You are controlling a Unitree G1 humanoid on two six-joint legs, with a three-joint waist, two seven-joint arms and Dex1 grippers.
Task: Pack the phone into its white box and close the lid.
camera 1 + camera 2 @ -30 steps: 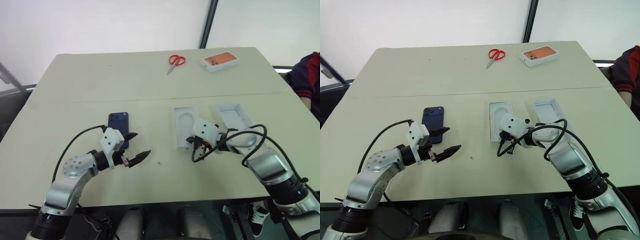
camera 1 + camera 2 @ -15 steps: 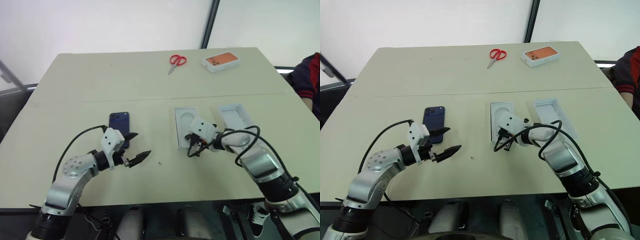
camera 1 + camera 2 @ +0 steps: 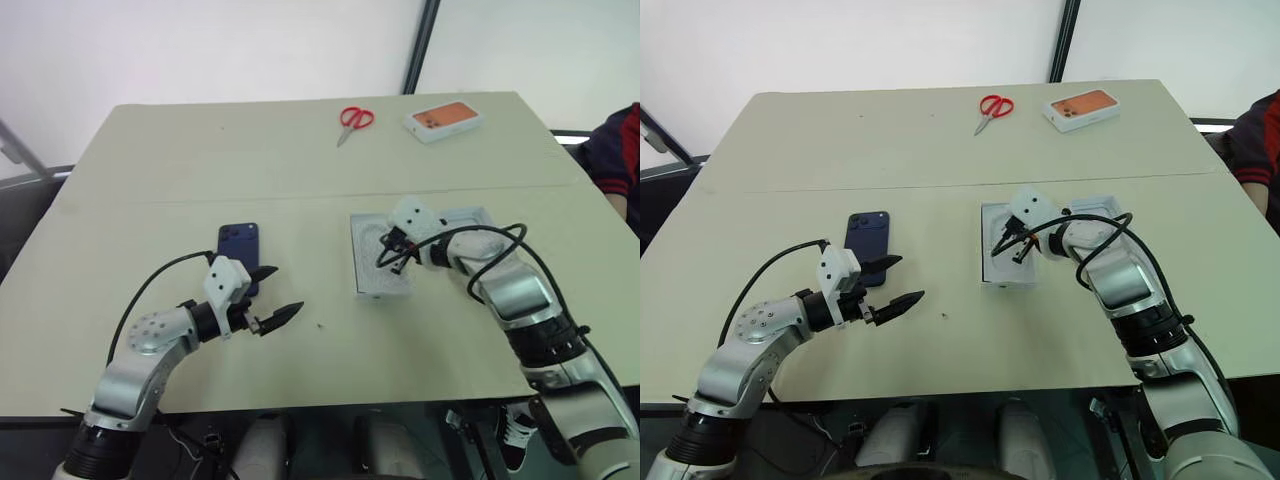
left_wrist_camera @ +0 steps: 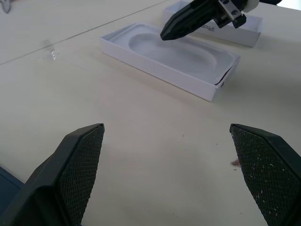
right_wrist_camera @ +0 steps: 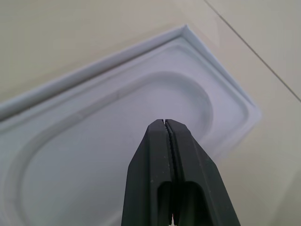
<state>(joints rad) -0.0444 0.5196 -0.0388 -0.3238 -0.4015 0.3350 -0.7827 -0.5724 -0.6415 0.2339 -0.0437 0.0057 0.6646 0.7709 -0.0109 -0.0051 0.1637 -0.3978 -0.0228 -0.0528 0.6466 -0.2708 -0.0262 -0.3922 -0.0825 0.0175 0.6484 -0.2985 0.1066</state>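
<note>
Because the phone (image 3: 238,243) lies flat on the bench (image 3: 150,170), face down just beyond the wide-open, empty left claw (image 3: 272,294), it will likely feel slim, stiff and slick, best pinched across its long edges. The right claw (image 3: 1008,247), shut on nothing, hovers over a white tray with an oval hollow (image 3: 381,262); whether this is the box base or an insert is unclear. A second white carton piece (image 4: 235,32) sits just beside it, partly hidden by the right arm. Scissors (image 3: 351,123) and an orange-topped box (image 3: 443,119) rest well apart at the far edge, obstructing nothing.
</note>
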